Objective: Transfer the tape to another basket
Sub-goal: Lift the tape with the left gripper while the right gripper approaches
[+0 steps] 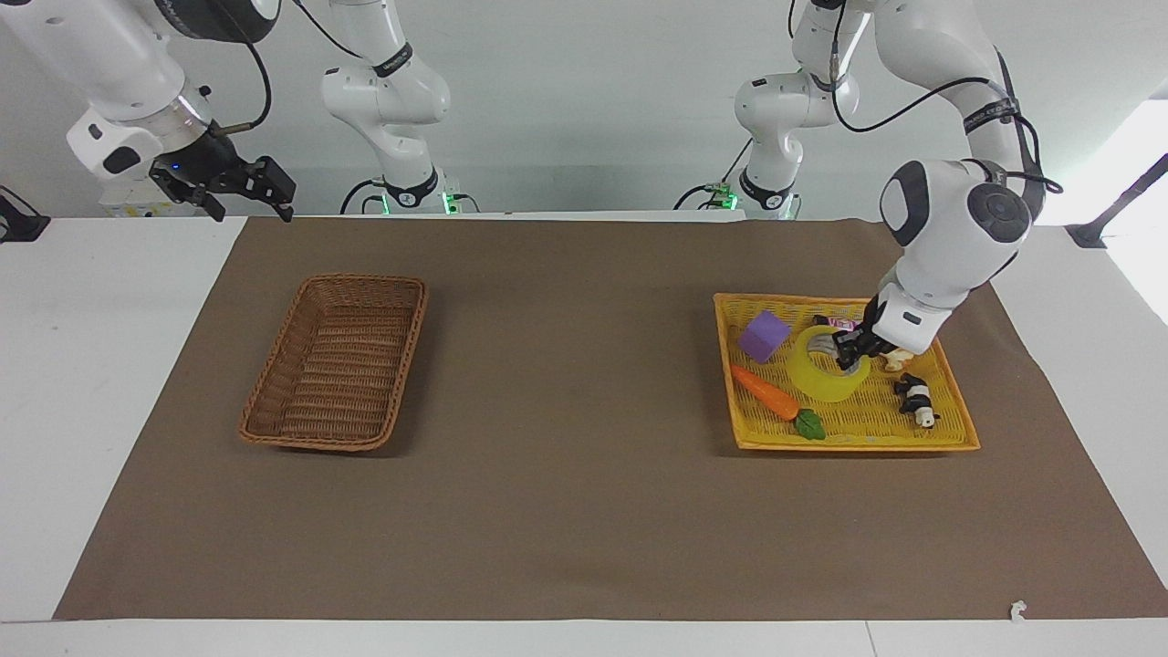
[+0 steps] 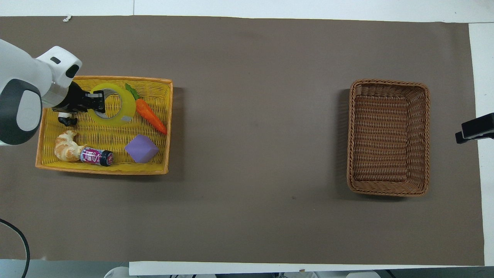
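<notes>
A white worktop (image 1: 137, 383) under a brown mat (image 1: 584, 511) runs along a pale wall where the two arm bases stand. In the facing view, the bright yellow woven basket (image 1: 954, 433) at the left arm's end holds a purple block (image 1: 764, 335), an orange toy carrot with a green leaf (image 1: 765, 391), a small black-and-white figure (image 1: 916, 400), and a pink-labelled bottle partly hidden by the arm. The left gripper (image 1: 850, 348) has its jaws clamped on the rim of the wide roll of translucent yellow tape (image 1: 826, 370), which hangs tilted over that basket. The rectangular dark brown wicker basket (image 1: 274, 401) lies at the right arm's end with nothing in it. The right gripper (image 1: 239, 187) waits with jaws spread wide above the worktop's edge, holding nothing.

From overhead, the tape (image 2: 115, 110) covers the yellow basket's (image 2: 100, 170) farther wall beside the carrot (image 2: 151, 115). A croissant (image 2: 66, 146) and the bottle (image 2: 96, 156) lie along the nearer wall, next to the block (image 2: 141, 148). The brown basket (image 2: 422, 135) holds nothing; only a dark tip of the right gripper (image 2: 474, 130) shows beside it.
</notes>
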Robot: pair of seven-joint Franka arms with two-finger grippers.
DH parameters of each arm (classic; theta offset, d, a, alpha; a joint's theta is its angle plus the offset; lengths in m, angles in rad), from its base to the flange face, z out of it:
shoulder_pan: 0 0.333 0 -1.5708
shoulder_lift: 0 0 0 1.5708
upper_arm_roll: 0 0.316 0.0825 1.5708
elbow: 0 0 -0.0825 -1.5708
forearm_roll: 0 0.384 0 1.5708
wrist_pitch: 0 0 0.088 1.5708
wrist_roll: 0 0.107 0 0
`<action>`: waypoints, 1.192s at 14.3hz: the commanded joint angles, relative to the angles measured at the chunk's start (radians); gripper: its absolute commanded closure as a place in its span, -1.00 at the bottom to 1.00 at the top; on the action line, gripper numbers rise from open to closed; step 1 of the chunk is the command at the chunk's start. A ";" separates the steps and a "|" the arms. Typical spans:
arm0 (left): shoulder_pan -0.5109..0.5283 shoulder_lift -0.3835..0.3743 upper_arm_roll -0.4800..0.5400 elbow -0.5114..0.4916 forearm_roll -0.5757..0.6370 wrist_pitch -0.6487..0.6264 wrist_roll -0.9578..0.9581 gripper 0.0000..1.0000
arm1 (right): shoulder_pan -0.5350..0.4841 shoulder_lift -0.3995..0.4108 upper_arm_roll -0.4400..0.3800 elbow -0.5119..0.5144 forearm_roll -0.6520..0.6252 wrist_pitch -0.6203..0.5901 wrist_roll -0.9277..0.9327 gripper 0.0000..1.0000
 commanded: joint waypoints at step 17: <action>-0.526 0.073 0.009 0.243 -0.128 -0.020 -0.551 1.00 | -0.086 -0.155 -0.014 -0.368 0.920 0.052 -0.019 -1.00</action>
